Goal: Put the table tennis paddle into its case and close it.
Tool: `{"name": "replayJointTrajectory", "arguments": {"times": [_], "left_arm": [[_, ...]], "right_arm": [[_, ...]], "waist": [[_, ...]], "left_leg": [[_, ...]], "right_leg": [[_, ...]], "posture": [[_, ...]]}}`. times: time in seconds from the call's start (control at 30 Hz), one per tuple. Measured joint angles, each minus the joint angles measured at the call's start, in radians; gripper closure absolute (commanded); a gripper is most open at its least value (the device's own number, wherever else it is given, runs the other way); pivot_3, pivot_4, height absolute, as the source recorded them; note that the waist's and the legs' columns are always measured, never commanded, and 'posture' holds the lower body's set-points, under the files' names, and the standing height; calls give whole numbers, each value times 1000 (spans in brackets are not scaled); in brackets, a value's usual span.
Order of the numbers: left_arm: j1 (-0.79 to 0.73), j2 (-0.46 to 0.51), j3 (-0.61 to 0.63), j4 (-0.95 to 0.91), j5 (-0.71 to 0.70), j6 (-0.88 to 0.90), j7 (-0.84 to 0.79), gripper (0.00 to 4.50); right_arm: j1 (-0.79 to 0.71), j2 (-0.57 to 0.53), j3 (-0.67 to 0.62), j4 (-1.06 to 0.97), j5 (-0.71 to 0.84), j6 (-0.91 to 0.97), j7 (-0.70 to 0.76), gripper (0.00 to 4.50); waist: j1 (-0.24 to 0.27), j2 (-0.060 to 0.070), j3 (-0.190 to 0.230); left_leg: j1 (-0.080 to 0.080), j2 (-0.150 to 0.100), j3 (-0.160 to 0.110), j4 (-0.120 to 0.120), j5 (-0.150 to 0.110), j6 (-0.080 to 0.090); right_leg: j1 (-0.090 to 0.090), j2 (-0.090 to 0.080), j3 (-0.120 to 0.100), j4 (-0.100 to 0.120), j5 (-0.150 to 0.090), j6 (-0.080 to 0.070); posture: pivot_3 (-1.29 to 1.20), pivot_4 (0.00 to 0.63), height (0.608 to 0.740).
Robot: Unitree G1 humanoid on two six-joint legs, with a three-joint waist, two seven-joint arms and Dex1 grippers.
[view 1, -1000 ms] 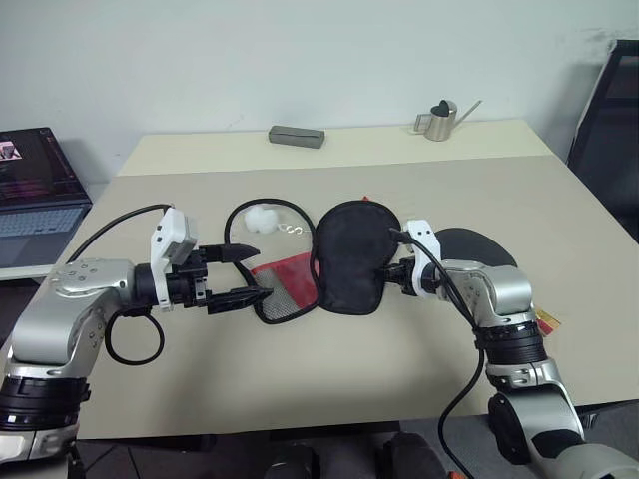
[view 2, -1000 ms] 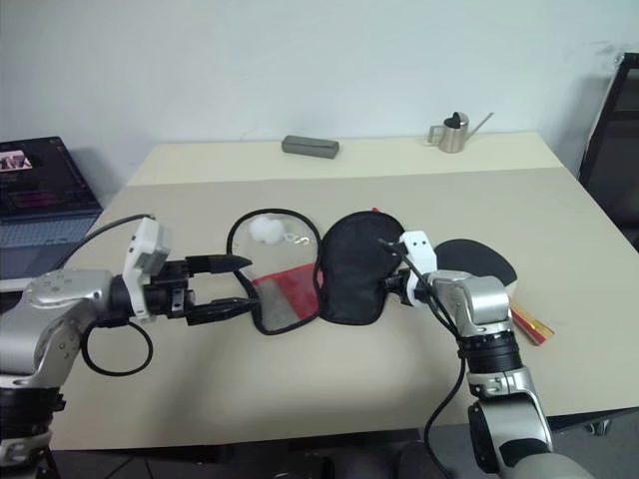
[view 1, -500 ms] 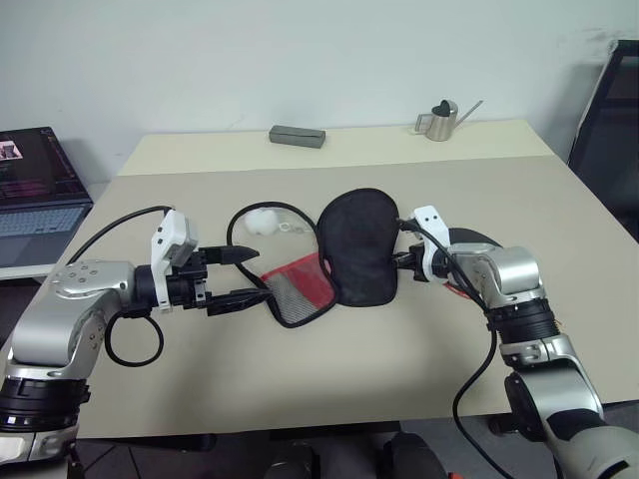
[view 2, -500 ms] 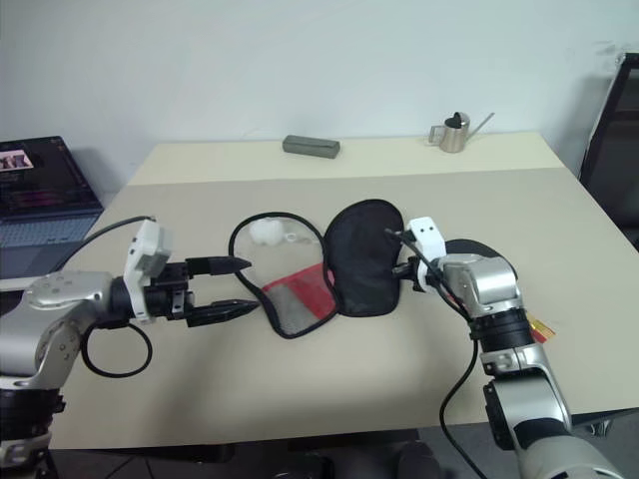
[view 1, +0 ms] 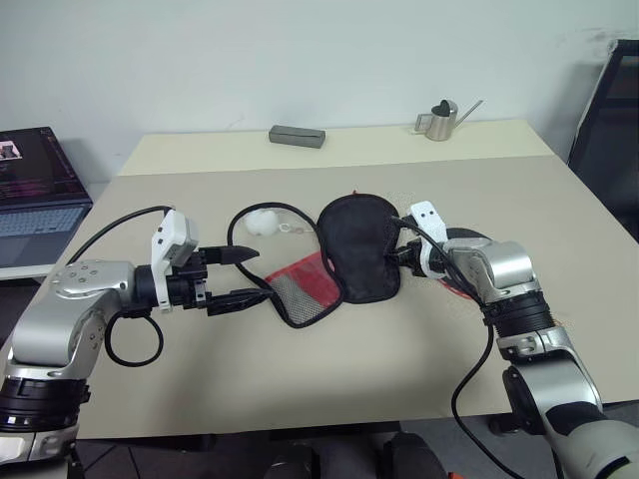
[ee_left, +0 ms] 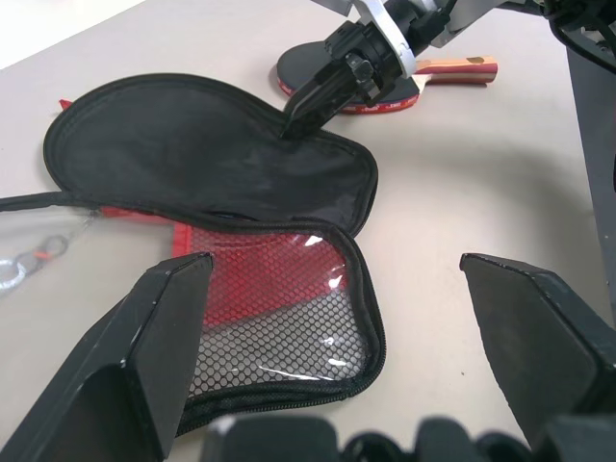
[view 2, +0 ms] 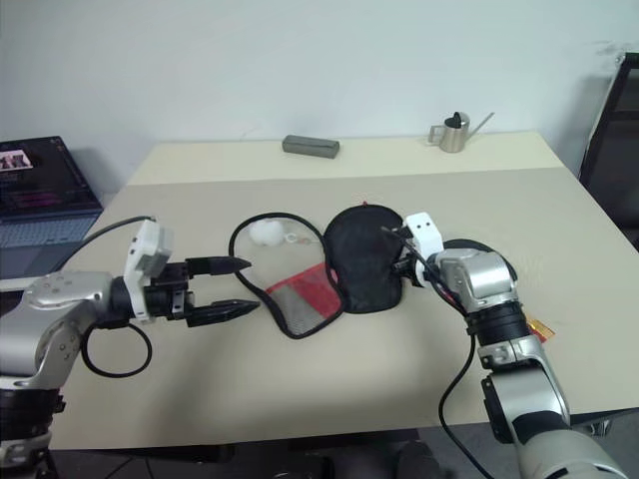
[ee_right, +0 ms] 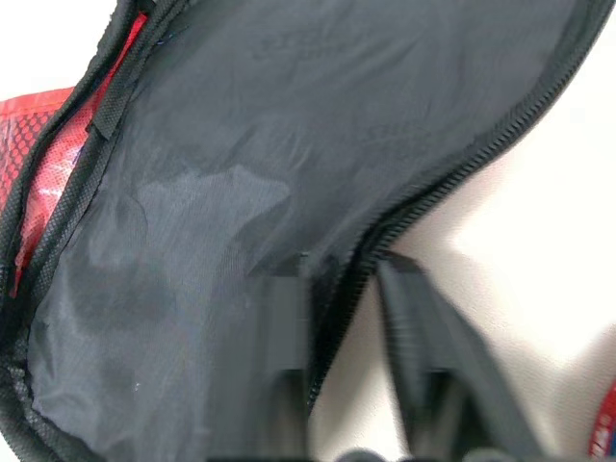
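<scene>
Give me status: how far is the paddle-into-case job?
Done: the case lies unzipped on the table, black flap folded off the mesh side. In hand: the right gripper is at the flap's edge, a finger either side of the zip edging; the left gripper waits open by the mesh side. Left: the paddle lies outside, behind the right gripper; insert it, zip shut.

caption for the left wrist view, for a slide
Unzipped case lies open on the table, right claw at its black flap's edge, paddle waiting behind.

Paddle (ee_left: 385, 82) right of case (view 1: 354, 254)
</scene>
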Motion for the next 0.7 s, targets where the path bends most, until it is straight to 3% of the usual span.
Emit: {"name": "replayJointTrajectory", "arguments": {"times": [0.3,0.43,0.6,0.63,0.7], "left_arm": [[0,0,0,0,1,0,-1,0],[0,0,0,0,1,-1,-1,0],[-3,0,0,1,0,-2,-2,0],[-4,0,-1,1,0,-2,-2,0],[-4,0,-1,1,0,-2,-2,0]], "right_arm": [[0,-33,-80,-82,43,49,-11,2912],[6,-55,-107,-94,53,73,-16,2028],[50,-74,-107,-160,67,67,-5,270],[63,-89,-106,-175,70,53,6,36],[97,-144,-105,-219,73,18,41,36]], "waist": [[1,0,0],[1,0,0],[4,0,0],[6,0,0],[14,0,0]], "left_leg": [[0,0,0,0,0,0],[0,0,0,0,0,0],[0,0,0,0,0,0],[0,0,0,0,0,0],[-1,0,1,0,0,0]], "right_leg": [[0,0,0,0,0,0],[0,0,0,0,0,0],[0,0,0,0,0,0],[0,0,0,0,0,0],[0,0,0,-1,0,0]], "posture": [[0,150,740],[0,150,740],[0,150,740],[0,150,740],[0,150,740]]}}
